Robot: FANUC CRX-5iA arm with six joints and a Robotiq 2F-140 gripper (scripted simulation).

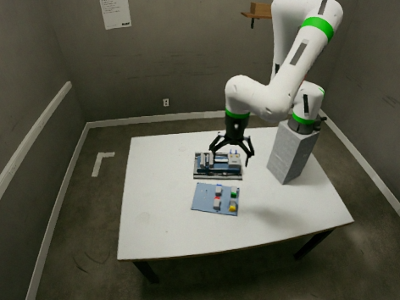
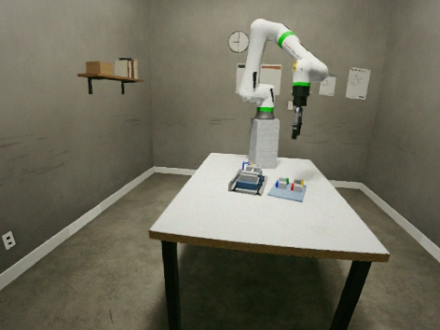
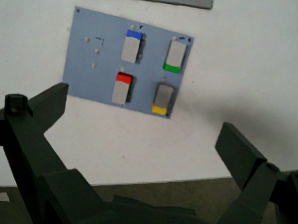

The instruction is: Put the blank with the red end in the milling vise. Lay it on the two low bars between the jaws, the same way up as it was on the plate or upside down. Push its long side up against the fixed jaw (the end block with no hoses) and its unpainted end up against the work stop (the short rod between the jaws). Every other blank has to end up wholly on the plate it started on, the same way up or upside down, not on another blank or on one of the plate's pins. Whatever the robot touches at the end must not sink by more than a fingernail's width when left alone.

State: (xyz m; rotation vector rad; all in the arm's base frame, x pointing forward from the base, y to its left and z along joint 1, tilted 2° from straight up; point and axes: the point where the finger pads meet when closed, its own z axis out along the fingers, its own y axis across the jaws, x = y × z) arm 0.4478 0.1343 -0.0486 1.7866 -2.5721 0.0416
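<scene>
The blank with the red end (image 1: 217, 205) (image 2: 297, 187) (image 3: 120, 93) lies on the blue-grey plate (image 1: 201, 204) (image 2: 285, 196) (image 3: 75, 80), its red end towards the vise side. The milling vise (image 1: 218, 171) (image 2: 249, 185) stands beside the plate; only its base edge (image 3: 195, 3) shows in the wrist view. Its hoses rise from the block near the arm's pedestal. The low bars and work stop are too small to tell apart. My gripper (image 1: 230, 162) (image 2: 295, 137) (image 3: 145, 117) is open and empty, high above the table; in the top view a finger overlaps the vise.
On the plate also lie the blue-ended blank (image 1: 219, 191) (image 3: 130, 50), the green-ended blank (image 1: 234, 190) (image 3: 176, 52) and the yellow-ended blank (image 1: 232, 203) (image 3: 164, 93). Small pins (image 3: 97, 51) stand at the plate's other side. The arm's grey pedestal (image 1: 291, 154) (image 2: 264, 142) stands behind the vise.
</scene>
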